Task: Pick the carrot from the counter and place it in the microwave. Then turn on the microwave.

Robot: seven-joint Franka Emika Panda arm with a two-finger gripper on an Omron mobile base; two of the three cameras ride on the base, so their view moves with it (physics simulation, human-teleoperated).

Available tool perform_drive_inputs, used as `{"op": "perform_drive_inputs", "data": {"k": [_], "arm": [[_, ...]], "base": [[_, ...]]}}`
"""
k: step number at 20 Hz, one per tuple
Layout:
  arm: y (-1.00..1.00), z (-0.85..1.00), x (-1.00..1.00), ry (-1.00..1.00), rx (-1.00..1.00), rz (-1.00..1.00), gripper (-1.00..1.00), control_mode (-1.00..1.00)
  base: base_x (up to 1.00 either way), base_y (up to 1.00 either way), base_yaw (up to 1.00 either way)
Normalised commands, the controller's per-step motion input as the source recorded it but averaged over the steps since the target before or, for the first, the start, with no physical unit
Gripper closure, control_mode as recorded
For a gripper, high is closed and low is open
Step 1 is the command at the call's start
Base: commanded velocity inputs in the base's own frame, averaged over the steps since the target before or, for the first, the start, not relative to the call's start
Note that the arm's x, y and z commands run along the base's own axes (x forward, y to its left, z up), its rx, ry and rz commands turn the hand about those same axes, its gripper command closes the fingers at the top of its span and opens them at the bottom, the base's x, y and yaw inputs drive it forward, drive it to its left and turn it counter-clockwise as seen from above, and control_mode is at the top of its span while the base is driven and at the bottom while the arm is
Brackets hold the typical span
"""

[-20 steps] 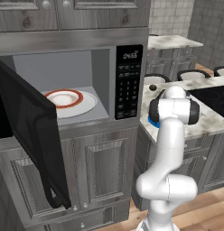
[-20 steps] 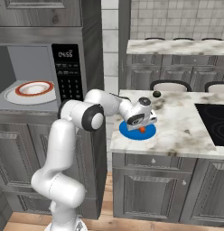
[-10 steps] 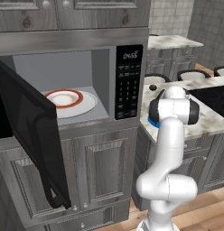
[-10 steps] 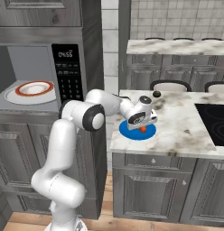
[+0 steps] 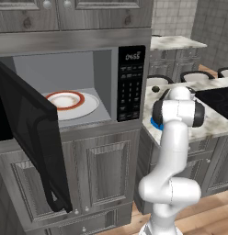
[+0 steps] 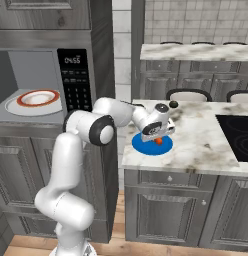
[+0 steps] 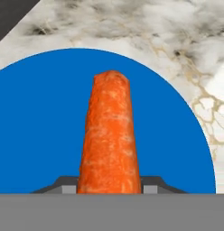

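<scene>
Grey wood-panelled cabinets surround the microwave (image 5: 83,87) in the left base view, its dark door (image 5: 35,147) swung open toward the camera and its keypad panel (image 5: 131,82) on the right side. Inside the microwave sits a white plate with a red rim (image 5: 72,102). To the right of the microwave the white arm (image 5: 173,151) rises and bends over the marble table (image 5: 212,124); a sliver of the blue plate (image 5: 156,124) shows at the arm's elbow, just right of the microwave's keypad side.

From the right base view, the microwave (image 6: 46,80) stands at the left with the red-rimmed plate in its grey interior. The arm reaches away from the microwave over the table (image 6: 206,135), and the gripper (image 6: 159,139) is just above the blue plate (image 6: 151,145), which lies on the table near its edge closest to the microwave. The carrot (image 6: 159,141) shows as a small orange bit at the fingers, over the blue plate.

Looking along the hand, the carrot (image 7: 110,135) runs up from between the fingers (image 7: 64,187), which sit on either side of its near end, narrowed around it; whether they press it I cannot tell. The blue plate (image 7: 37,126) lies beneath, with marble table (image 7: 177,40) beyond it.
</scene>
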Motion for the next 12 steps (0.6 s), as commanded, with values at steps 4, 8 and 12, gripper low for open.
{"op": "perform_drive_inputs", "data": {"k": [4,8,12], "arm": [[0.00,0.41,-0.23,-0.06,0.00,0.01,1.00,-1.00],[0.00,0.33,-0.36,-0.06,0.00,0.00,1.00,-1.00],[0.00,0.34,-0.44,-0.04,0.00,0.00,1.00,-1.00]], "base": [[0.00,0.00,0.00],[0.00,0.00,0.00],[0.00,0.00,0.00]]}}
